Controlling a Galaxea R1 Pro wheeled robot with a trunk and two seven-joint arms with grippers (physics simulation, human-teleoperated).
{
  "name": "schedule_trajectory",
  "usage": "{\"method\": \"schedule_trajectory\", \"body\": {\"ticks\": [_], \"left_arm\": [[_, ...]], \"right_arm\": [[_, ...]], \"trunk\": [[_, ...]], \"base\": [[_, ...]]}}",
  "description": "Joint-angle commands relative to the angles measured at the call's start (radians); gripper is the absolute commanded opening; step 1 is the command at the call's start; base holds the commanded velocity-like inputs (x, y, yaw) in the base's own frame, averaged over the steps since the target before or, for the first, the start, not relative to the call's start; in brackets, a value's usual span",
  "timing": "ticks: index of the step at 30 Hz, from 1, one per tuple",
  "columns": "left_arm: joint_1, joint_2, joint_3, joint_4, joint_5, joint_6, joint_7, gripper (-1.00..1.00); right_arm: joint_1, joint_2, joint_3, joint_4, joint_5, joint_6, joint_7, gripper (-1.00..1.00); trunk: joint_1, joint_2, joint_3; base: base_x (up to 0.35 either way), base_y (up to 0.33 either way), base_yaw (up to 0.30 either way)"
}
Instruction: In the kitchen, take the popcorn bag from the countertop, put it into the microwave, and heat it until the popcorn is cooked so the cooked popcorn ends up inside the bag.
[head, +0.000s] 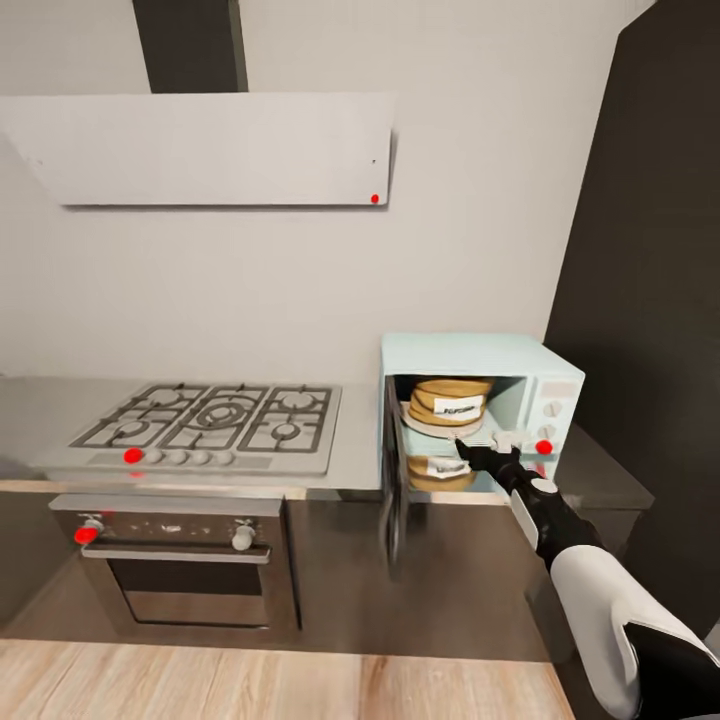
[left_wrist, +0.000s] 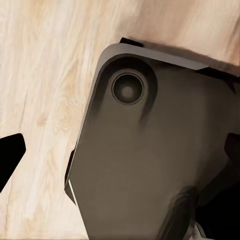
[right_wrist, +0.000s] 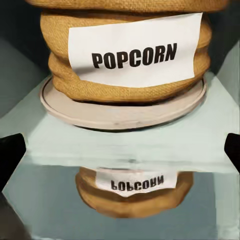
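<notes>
right tool (head: 487, 447) open | tan popcorn bag (right_wrist: 131, 52), white label, on turntable

A steel gas hob (head: 205, 425) sits above a built-in oven (head: 175, 565) with two knobs, beneath a pale extractor hood (head: 205, 150) on a grey wall. Light wood flooring (head: 250, 680) runs below; a tall dark cabinet (head: 650, 250) stands at right.

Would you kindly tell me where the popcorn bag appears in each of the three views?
Head view: the popcorn bag sits inside the open microwave, right of centre, just beyond the right gripper.
Left wrist view: not in it; wood floor and the robot's dark base.
Right wrist view: upper centre, on the turntable.
Shared landmark: the white POPCORN label.
</notes>
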Motion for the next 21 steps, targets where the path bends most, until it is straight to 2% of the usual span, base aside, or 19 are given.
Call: {"method": "schedule_trajectory", "body": {"ticks": [1, 3, 6, 7, 8, 9, 11, 13, 14, 16, 17, 18, 21], "left_arm": [[0.000, 0.000, 0.001, 0.000, 0.003, -0.003, 0.002, 1.00], [0.000, 0.000, 0.001, 0.000, 0.003, -0.003, 0.002, 1.00], [0.000, 0.000, 0.001, 0.000, 0.003, -0.003, 0.002, 1.00], [0.000, 0.000, 0.001, 0.000, 0.003, -0.004, 0.002, 1.00], [0.000, 0.000, 0.001, 0.000, 0.003, -0.004, 0.002, 1.00], [0.000, 0.000, 0.001, 0.000, 0.003, -0.004, 0.002, 1.00], [0.000, 0.000, 0.001, 0.000, 0.003, -0.003, 0.002, 1.00], [0.000, 0.000, 0.001, 0.000, 0.003, -0.004, 0.002, 1.00], [0.000, 0.000, 0.000, 0.001, 0.003, -0.004, 0.002, 1.00], [0.000, 0.001, -0.002, 0.001, 0.003, -0.004, 0.001, 1.00], [0.000, 0.001, -0.001, 0.001, 0.003, -0.003, 0.001, 1.00], [0.000, 0.001, -0.001, 0.001, 0.003, -0.004, 0.001, 1.00], [0.000, 0.001, -0.001, 0.001, 0.003, -0.003, 0.001, 1.00]], "right_arm": [[-0.001, -0.001, -0.007, -0.004, 0.012, 0.023, 0.010, 1.00], [-0.001, -0.002, -0.007, -0.049, 0.013, 0.134, 0.012, 1.00], [0.000, -0.004, -0.007, -0.160, 0.013, 0.385, 0.015, 1.00], [0.006, -0.004, -0.007, -0.221, 0.013, 0.497, 0.016, 1.00], [0.038, -0.004, -0.007, -0.315, 0.013, 0.644, 0.016, 1.00], [0.065, -0.004, -0.007, -0.364, 0.013, 0.705, 0.015, 1.00], [0.162, -0.009, -0.007, -0.496, 0.022, 0.827, 0.014, 1.00], [0.217, -0.018, -0.007, -0.534, 0.050, 0.862, 0.011, 1.00], [0.235, -0.028, -0.008, -0.517, 0.069, 0.869, 0.010, 1.00], [0.255, -0.055, -0.008, -0.399, 0.090, 0.864, 0.006, 1.00], [0.259, -0.073, -0.008, -0.308, 0.095, 0.848, 0.003, 1.00], [0.261, -0.096, -0.008, -0.128, 0.100, 0.749, 0.000, 1.00], [0.263, -0.112, -0.005, 0.220, 0.100, 0.462, -0.060, 1.00]], "trunk": [[-0.001, -0.001, -0.001], [-0.001, -0.001, -0.001], [-0.001, -0.001, -0.001], [-0.001, -0.001, -0.001], [-0.001, -0.001, -0.001], [-0.001, -0.001, -0.001], [-0.001, -0.001, -0.001], [-0.001, -0.001, -0.001], [-0.001, -0.001, -0.001], [-0.001, -0.001, -0.001], [-0.001, -0.001, -0.001], [-0.001, -0.001, -0.001], [-0.001, -0.001, -0.001]], "base": [[-0.333, 0.000, 0.000], [-0.328, 0.000, 0.000], [-0.296, 0.000, 0.000], [-0.284, 0.000, 0.000], [-0.282, 0.000, 0.000], [-0.279, 0.000, 0.000], [-0.254, 0.000, 0.000], [-0.145, 0.000, 0.000], [-0.051, 0.000, 0.000], [-0.017, 0.000, 0.000], [-0.007, 0.000, 0.000], [-0.002, 0.000, 0.000], [0.000, 0.000, 0.000]]}}
